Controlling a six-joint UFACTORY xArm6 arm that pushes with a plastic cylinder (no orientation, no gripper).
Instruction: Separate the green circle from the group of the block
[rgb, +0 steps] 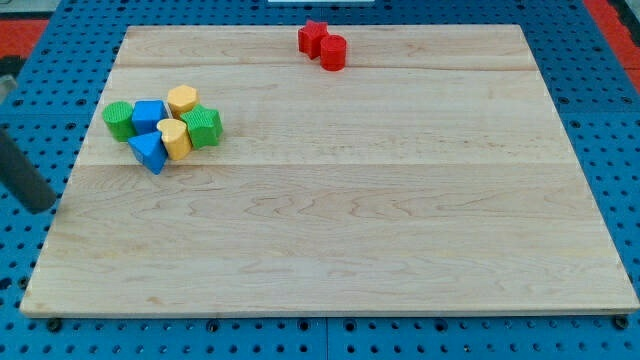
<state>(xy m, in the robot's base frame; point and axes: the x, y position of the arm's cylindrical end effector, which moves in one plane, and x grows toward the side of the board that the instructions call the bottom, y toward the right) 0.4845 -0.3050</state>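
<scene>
Tip (42, 207): my tip is moving off the wooden board (400, 220), below and to the view's left of the green circle (118, 120); being a bare rod, it is grasping nothing.
Green circle: sitting at the cluster's left end, touching the blue cube (149, 115).
Cluster: yellow hexagon (182, 99), green block (203, 127), yellow heart (175, 138) and blue triangle (149, 152) are crowding right of the circle.
Red pair: red star (313, 36) and red cylinder (333, 52) are lying far right of the circle.
</scene>
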